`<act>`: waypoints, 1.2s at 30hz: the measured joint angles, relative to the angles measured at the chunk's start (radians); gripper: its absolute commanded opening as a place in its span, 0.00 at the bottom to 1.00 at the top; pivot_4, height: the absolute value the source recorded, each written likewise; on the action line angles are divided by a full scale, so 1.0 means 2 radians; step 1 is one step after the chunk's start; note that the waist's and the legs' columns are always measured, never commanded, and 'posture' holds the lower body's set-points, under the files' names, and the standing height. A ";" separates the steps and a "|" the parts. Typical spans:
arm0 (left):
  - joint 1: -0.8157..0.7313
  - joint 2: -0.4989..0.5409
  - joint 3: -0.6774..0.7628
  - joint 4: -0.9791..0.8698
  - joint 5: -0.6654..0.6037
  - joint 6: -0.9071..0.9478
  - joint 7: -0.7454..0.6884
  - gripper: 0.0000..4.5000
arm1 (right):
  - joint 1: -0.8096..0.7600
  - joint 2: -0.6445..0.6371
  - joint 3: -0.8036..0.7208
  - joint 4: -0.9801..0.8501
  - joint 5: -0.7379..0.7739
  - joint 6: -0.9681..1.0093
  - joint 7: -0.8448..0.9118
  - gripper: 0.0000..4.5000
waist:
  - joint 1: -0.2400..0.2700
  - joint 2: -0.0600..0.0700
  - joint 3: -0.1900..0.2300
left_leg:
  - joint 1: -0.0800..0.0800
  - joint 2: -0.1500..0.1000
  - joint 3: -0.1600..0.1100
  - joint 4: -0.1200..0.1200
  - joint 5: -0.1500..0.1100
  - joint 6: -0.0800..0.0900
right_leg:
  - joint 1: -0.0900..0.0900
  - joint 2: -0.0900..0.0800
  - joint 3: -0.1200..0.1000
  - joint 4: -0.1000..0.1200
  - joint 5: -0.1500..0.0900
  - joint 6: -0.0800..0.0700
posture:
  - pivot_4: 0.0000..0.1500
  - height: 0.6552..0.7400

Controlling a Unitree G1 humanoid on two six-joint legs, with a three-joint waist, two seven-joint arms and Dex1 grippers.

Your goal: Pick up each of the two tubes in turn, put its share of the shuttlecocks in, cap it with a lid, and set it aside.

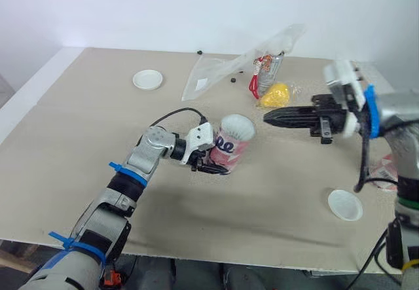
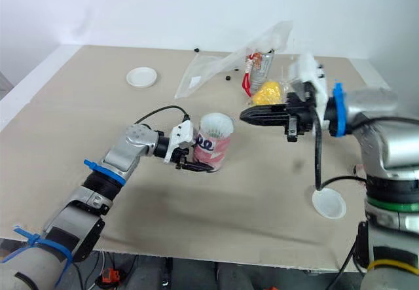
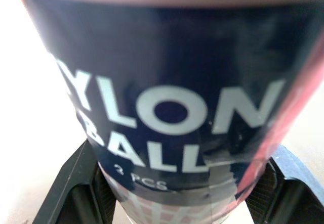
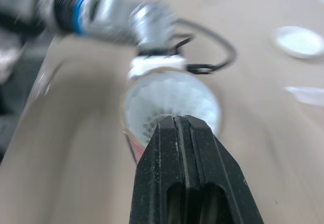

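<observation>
A pink tube [image 1: 230, 148] with a dark label stands mid-table, its open top packed with white shuttlecock feathers [image 1: 237, 128]. My left gripper [image 1: 213, 165] is shut on the tube's lower part; in the left wrist view the tube [image 3: 167, 107] sits between the two fingers [image 3: 71, 183]. My right gripper [image 1: 268, 116] hovers just right of the tube's mouth, shut and holding nothing. In the right wrist view the closed fingertips [image 4: 185, 125] point at the feathers [image 4: 172, 100]. One white lid [image 1: 148, 79] lies at the back left, another white lid [image 1: 345, 205] at the front right.
A clear plastic bag [image 1: 222, 74] lies at the back with a yellow object [image 1: 275, 95] and a red-handled item [image 1: 255, 84] beside it. A pink-and-white object [image 1: 383, 167] is partly hidden behind my right arm. Small black bits dot the far table.
</observation>
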 measured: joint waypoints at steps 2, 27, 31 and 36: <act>0.016 -0.007 0.011 0.000 -0.011 0.000 0.014 0.63 | 0.039 0.016 -0.030 -0.027 0.021 0.018 -0.039 0.03 | 0.000 0.000 0.000 | 0.000 0.000 0.000 0.000 0.000 0.000 | 0.000 0.000 0.000 0.000 0.000 0.000 | 1.00 1.00; 0.107 -0.037 0.006 -0.069 -0.011 -0.036 0.082 0.63 | 0.386 0.004 -0.111 -0.078 0.021 -0.026 -0.188 0.80 | 0.000 0.001 -0.001 | 0.002 -0.001 -0.001 0.000 0.001 0.000 | 0.003 0.000 0.000 -0.001 -0.001 0.003 | 1.00 1.00; 0.109 -0.037 0.005 -0.071 -0.011 -0.034 0.080 0.63 | 0.417 -0.041 -0.135 -0.073 0.033 0.005 -0.161 0.99 | -0.001 0.001 -0.001 | 0.002 -0.001 -0.001 0.000 0.001 0.000 | 0.003 0.000 0.000 -0.001 -0.002 0.001 | 1.00 1.00; 0.119 -0.033 -0.004 -0.087 -0.017 -0.030 0.063 0.63 | 0.456 -0.094 -0.164 -0.067 0.032 0.024 -0.132 0.99 | 0.000 0.001 -0.001 | 0.002 -0.001 -0.001 0.000 0.001 0.000 | 0.003 0.000 0.000 -0.001 -0.002 0.001 | 1.00 1.00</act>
